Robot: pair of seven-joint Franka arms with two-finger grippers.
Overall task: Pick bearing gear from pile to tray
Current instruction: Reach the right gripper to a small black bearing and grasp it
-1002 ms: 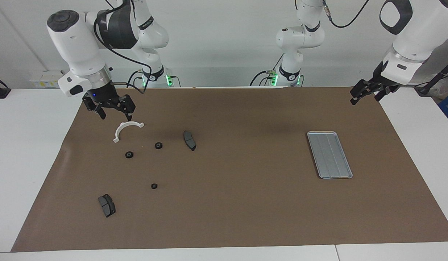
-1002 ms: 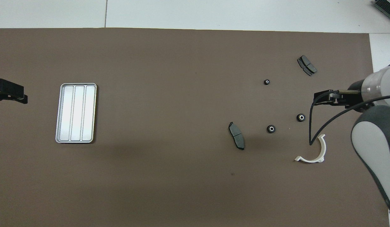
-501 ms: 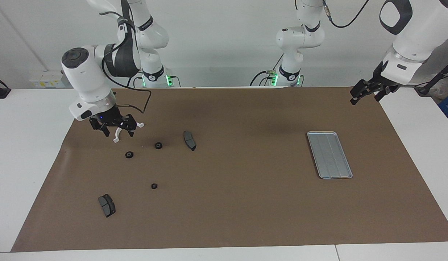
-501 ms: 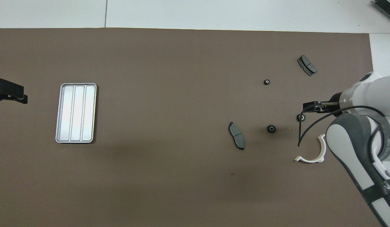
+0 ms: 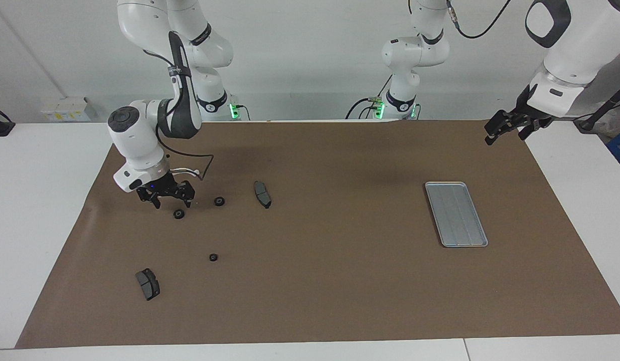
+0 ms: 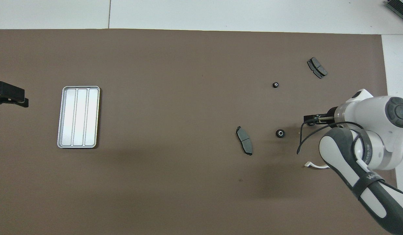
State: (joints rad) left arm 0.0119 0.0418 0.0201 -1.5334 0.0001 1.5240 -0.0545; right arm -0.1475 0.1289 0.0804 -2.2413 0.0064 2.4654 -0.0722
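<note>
The pile lies at the right arm's end of the brown mat. It holds three small black gears (image 5: 179, 214) (image 5: 219, 201) (image 5: 213, 257), two dark grey curved pads (image 5: 263, 194) (image 5: 148, 284) and a white half-ring bracket, of which only a tip (image 6: 310, 165) shows under the right arm. My right gripper (image 5: 172, 203) is open and low, just over the gear nearest the right arm's end; in the overhead view it (image 6: 308, 119) covers that gear. The silver tray (image 5: 455, 214) lies empty at the left arm's end. My left gripper (image 5: 505, 129) waits in the air beside the mat's corner.
The tray (image 6: 78, 117) and left gripper (image 6: 10, 98) show at one end of the overhead view. Another gear (image 6: 280, 133), the smallest gear (image 6: 276, 85) and both pads (image 6: 244, 145) (image 6: 317, 68) lie around the right gripper. A black cable loops from the right wrist.
My right gripper has come down to the gear. The right arm now hides the bracket. The left arm has not moved.
</note>
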